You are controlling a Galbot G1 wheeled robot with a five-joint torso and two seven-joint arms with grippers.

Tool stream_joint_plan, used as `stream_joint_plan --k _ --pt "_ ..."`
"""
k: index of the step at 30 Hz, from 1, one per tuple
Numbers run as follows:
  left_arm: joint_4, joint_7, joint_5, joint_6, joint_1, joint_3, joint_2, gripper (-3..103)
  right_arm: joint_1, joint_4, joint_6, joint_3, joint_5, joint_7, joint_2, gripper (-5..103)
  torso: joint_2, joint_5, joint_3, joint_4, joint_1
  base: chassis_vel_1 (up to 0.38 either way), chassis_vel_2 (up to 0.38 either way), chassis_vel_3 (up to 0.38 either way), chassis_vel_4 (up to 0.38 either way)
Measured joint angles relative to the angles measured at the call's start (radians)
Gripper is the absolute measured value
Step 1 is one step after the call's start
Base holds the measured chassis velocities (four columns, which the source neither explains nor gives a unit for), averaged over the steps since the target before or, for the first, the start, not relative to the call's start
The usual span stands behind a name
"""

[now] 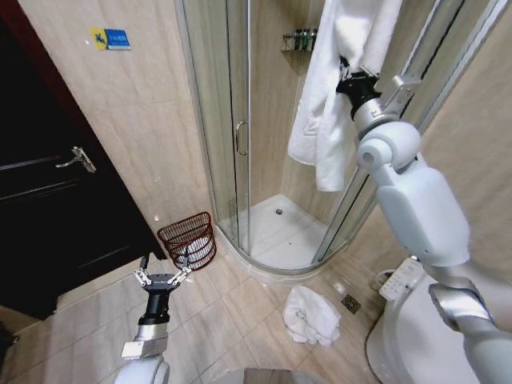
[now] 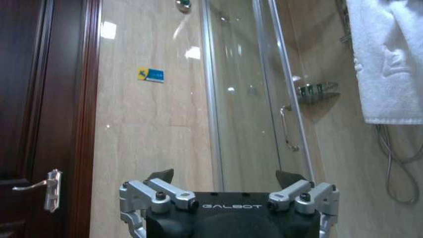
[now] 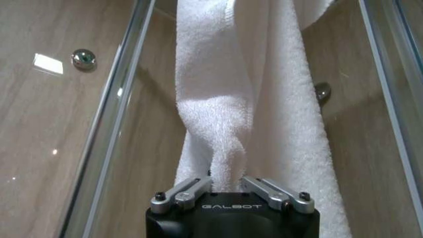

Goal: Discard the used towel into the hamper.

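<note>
Towel: a white towel hangs at the shower enclosure, draped high against its glass; its top runs out of the head view.
Right gripper: the right gripper is raised to the hanging towel, fingers pressed together on a bunched fold of the cloth.
Left gripper: the left gripper is held low, in front of the shower enclosure and near the hamper, fingers spread wide with nothing between them.
Hamper: the hamper stands on the floor just beside the enclosure's curved base, against the tiled wall; something white lies inside, hard to make out through the weave.
Second towel: a crumpled white towel lies on the floor in front of the enclosure's base.
Hidden: the right gripper's fingertips are buried in the towel fold.
Room: beige tiled walls and floor, a dark door with a lever handle beyond the hamper from the enclosure, and a blue sign on the wall between.
</note>
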Motion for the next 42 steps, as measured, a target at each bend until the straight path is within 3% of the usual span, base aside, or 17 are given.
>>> stream_joint_plan --k 15,30,42 --pt "-0.003 0.0 0.001 -0.008 0.006 0.001 -0.004 100 -0.074 0.075 0.0 0.022 0.007 0.011 -0.029 4 0.0 0.0001 0.0 -0.0001 0.0 0.0 0.0 0.0 0.0" --pt "-0.018 0.0 0.013 -0.005 0.009 0.003 -0.02 100 -0.336 0.153 0.019 0.109 -0.028 -0.017 -0.016 4 0.0 0.0003 0.0 -0.0001 0.0 0.0 0.0 0.0 0.0" --pt "-0.018 0.0 0.024 -0.008 0.011 0.006 -0.025 100 -0.456 0.171 0.045 0.141 -0.081 -0.041 0.011 4 0.0 0.0002 0.0 -0.0001 0.0 0.0 0.0 0.0 0.0"
